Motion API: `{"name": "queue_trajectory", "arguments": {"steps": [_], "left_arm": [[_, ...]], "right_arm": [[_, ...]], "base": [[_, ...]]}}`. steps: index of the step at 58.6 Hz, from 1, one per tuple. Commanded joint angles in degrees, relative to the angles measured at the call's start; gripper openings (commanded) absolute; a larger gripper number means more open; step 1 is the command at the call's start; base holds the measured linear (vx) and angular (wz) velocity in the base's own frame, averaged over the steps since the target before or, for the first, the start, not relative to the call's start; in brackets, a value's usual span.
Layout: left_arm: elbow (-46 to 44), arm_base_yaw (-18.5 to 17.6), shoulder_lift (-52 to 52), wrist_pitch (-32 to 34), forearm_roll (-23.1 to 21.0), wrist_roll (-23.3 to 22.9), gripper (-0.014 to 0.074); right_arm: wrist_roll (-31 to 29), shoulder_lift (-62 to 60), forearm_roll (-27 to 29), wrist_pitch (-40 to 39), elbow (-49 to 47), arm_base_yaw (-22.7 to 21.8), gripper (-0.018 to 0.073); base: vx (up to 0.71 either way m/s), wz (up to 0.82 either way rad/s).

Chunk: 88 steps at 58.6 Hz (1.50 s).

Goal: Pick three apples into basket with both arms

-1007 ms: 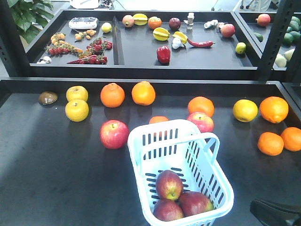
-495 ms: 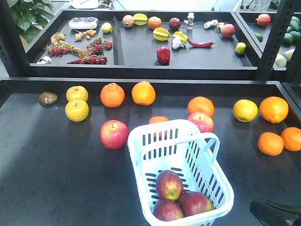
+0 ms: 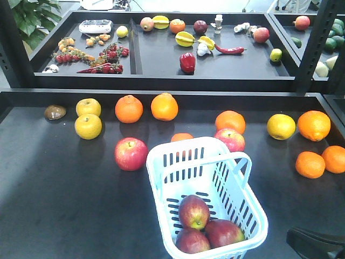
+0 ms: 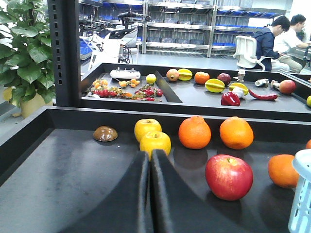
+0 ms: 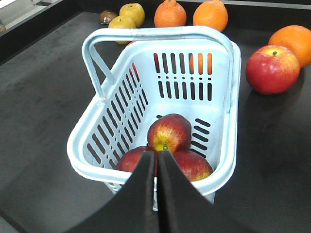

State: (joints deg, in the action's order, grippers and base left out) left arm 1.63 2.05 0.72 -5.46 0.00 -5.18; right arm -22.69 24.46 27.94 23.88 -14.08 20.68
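Observation:
Three dark red apples lie together in the near end of the pale blue basket (image 3: 188, 167): one on top (image 3: 194, 211) and two beneath it (image 3: 192, 241) (image 3: 223, 233). In the right wrist view my right gripper (image 5: 157, 154) is shut and empty, hovering just short of the basket's near rim (image 5: 87, 167) with the top apple (image 5: 168, 132) right beyond its tips. In the left wrist view my left gripper (image 4: 149, 154) is shut on nothing, low over the table, pointing at a yellow apple (image 4: 155, 142). Part of the right arm (image 3: 315, 243) shows at the bottom right.
Two lighter red apples (image 3: 130, 154) (image 3: 230, 140) lie on the table beside the basket, with oranges (image 3: 129, 109) (image 3: 164, 107) (image 3: 314, 125) and yellow fruit (image 3: 88, 126) round them. A raised back shelf (image 3: 161, 81) holds mixed produce. Black posts (image 3: 315, 43) stand at the sides.

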Motion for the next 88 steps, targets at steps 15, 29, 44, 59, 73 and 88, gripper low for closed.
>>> {"name": "queue_trajectory", "arguments": {"steps": [15,29,44,59,73,88], "left_arm": [[-1.5,0.1,0.8,4.2,-0.5,-0.3,-0.0006],[-1.5,0.1,0.8,4.2,-0.5,-0.3,-0.0006],[-1.5,0.1,0.8,4.2,-0.5,-0.3,-0.0006],[-1.5,0.1,0.8,4.2,-0.5,-0.3,-0.0006],[-1.5,0.1,0.7,4.2,-0.5,-0.3,-0.0006],[-1.5,0.1,0.8,4.2,-0.5,-0.3,-0.0006]], "right_arm": [[-0.2,0.4,0.6,-3.3,-1.5,-0.2,-0.0005],[-0.2,-2.6,0.5,-7.0,3.2,-0.3,-0.0005],[10.8,-10.4,-3.8,-23.9,15.2,-0.9,-0.0005],[26.2,-17.1,-21.3,-20.0,15.8,-12.9,-0.0005],[35.8,-25.9,-30.9,-12.3,16.5,-17.8,-0.0005],[35.7,-25.8,-31.5,-12.8,16.5,-20.9,-0.0005]], "base": [[0.00,0.00],[0.00,0.00],[0.00,0.00],[0.00,0.00],[0.00,0.00],[0.00,0.00]]}}
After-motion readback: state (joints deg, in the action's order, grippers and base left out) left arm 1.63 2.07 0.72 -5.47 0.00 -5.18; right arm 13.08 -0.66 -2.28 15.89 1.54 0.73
